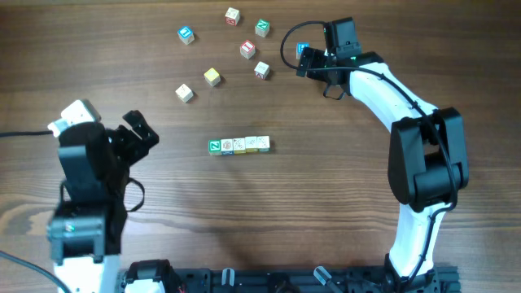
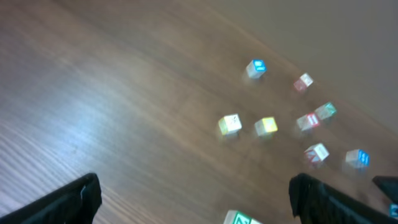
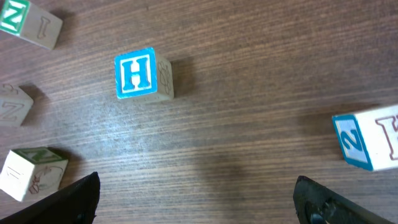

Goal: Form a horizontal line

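Note:
The horizontal line (image 1: pixel 238 145) is a short row of letter cubes set edge to edge at the table's middle, with the green-faced cube (image 1: pixel 214 146) at its left end. That green end peeks in at the bottom of the left wrist view (image 2: pixel 239 218). My left gripper (image 1: pixel 138 130) is open and empty, left of the row; its fingers frame bare wood (image 2: pixel 199 205). My right gripper (image 1: pixel 305 63) is open and empty at the back right, beside a blue cube (image 1: pixel 303 50). In the right wrist view its fingers (image 3: pixel 196 199) are spread below a blue H cube (image 3: pixel 143 76).
Loose cubes lie scattered at the back: blue (image 1: pixel 186 34), cream (image 1: pixel 233 15), green (image 1: pixel 262 28), red (image 1: pixel 247 49), yellow (image 1: pixel 212 77), cream (image 1: pixel 185 93). The right wrist view shows a blue 2 cube (image 3: pixel 367 140) at the right and green-lettered cubes (image 3: pixel 31 174) at the left.

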### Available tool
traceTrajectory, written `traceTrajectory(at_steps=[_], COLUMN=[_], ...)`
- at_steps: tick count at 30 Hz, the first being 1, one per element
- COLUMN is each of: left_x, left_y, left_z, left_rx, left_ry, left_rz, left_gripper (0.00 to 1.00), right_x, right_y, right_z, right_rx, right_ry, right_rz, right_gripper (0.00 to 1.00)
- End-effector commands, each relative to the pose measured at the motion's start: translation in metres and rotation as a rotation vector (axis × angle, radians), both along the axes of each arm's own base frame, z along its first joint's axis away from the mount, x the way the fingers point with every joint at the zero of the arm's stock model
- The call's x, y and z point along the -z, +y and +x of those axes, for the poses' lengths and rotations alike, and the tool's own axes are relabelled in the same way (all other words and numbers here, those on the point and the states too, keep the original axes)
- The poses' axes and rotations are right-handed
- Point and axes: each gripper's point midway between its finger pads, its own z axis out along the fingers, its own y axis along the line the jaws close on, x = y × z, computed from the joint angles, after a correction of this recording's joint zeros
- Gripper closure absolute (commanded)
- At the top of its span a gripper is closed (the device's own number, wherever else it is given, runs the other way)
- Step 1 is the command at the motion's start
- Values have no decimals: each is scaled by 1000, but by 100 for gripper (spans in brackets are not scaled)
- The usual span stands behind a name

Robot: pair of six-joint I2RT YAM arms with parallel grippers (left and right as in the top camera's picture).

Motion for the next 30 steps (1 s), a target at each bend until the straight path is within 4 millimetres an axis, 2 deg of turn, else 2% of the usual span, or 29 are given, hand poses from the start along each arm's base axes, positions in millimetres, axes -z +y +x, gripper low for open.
traceTrajectory(at_steps=[1,3,7,10,13,16,17,20,23,27,29,30], left_x=[13,24,44,34,-2,-20,-19,7,11,13,23,35], left_y=[4,4,3,2,3,2,2,2,1,1,1,1], left_z=[4,1,-19,-23,-16,-23,-26,-38,-46,-48,-46,-43], left_rx=[-18,-18,-18,-18,-18,-19,-19,-19,-19,-19,-19,-19], left_ry=[-166,-259,-266,-311,-510,-641,-674,-738,-786,-813,-791,-766], left_rz=[16,20,21,23,33,40,42,45,48,49,48,47], left_gripper=[0,0,0,0,0,0,0,0,0,0,0,0], right_x=[4,4,4,4,4,4,4,4,4,4,4,4], right_y=[-2,-2,-2,-2,-2,-2,-2,-2,-2,-2,-2,-2], right_z=[1,1,1,1,1,1,1,1,1,1,1,1], right_rx=[1,1,1,1,1,1,1,1,1,1,1,1], right_ry=[0,0,0,0,0,0,0,0,0,0,0,-1], right_rz=[-22,-22,-22,-22,-22,-22,-22,-22,-22,-22,-23,-22], right_gripper=[0,0,0,0,0,0,0,0,0,0,0,0])
